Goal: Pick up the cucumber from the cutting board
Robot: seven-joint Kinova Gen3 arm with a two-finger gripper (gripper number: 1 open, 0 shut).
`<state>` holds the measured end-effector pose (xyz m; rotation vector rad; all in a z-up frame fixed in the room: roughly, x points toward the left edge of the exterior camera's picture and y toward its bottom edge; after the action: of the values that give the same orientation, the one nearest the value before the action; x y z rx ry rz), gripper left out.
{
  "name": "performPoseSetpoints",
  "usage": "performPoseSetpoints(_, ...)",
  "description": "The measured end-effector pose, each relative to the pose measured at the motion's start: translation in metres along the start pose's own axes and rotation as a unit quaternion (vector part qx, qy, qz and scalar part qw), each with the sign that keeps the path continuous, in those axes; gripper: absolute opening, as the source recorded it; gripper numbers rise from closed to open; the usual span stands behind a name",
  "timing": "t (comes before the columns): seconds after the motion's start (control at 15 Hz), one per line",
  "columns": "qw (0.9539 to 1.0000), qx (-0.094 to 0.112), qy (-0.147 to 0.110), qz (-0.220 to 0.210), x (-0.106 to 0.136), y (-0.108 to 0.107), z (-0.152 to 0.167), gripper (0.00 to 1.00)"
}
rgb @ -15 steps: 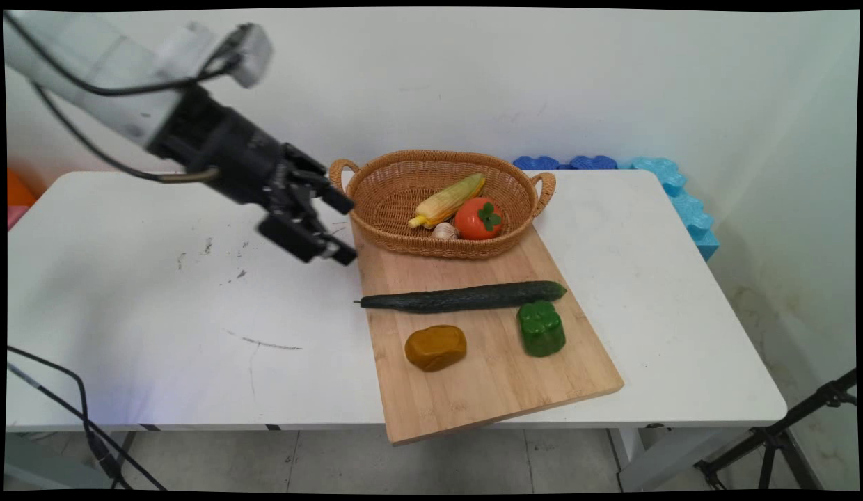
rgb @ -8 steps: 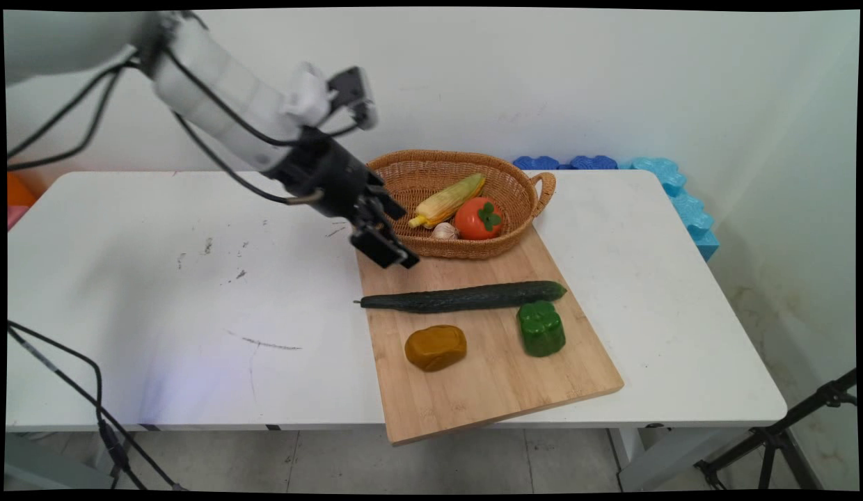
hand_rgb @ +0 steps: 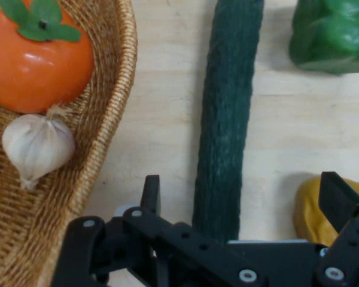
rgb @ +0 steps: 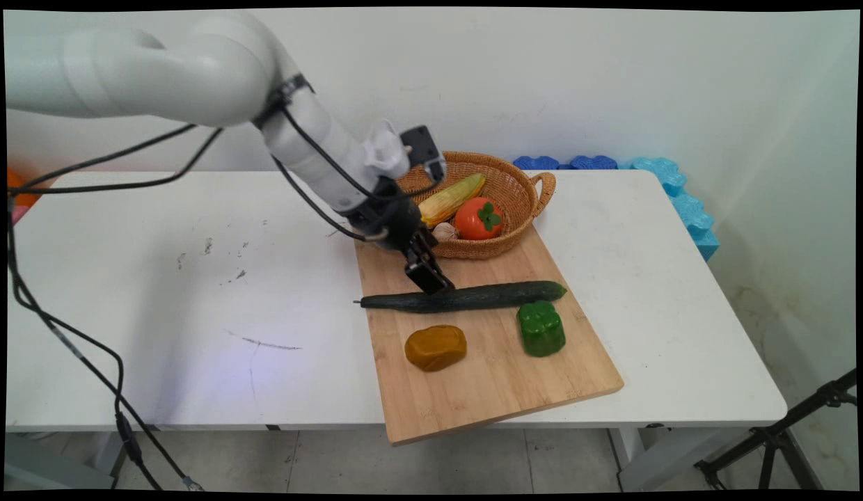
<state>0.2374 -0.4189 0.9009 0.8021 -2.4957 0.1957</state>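
Note:
My gripper hangs open just above the long dark green cucumber, over its left half, on the wooden cutting board. In the hand view the cucumber runs up the middle, between my two spread fingers, one fingertip at its left and the other at its right. The gripper holds nothing. A brown-yellow potato and a green bell pepper lie on the board in front of the cucumber.
A wicker basket at the board's far end holds a corn cob, a tomato and a garlic bulb. Blue foam blocks lie at the table's far right edge. A tripod stands on the floor at right.
The arm swung right and down from over the bare table at left, past the basket's left handle, to just above the cucumber. The gripper stayed open.

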Motion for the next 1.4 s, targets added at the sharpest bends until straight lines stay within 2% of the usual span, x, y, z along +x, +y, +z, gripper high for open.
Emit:
performPoseSetpoints(0.53,0.9996,0.005,-0.023,-0.012,0.007,-0.001,0.052,1.0)
performPoseSetpoints(1.13,0.9995,0.004,-0.03,-0.003,0.007,0.004,0.074,1.0)
performPoseSetpoints(1.2,0.9995,0.005,-0.03,-0.002,0.007,0.004,0.075,0.0)
performPoseSetpoints(1.4,0.9996,0.003,-0.029,0.003,0.006,0.005,0.078,0.0)
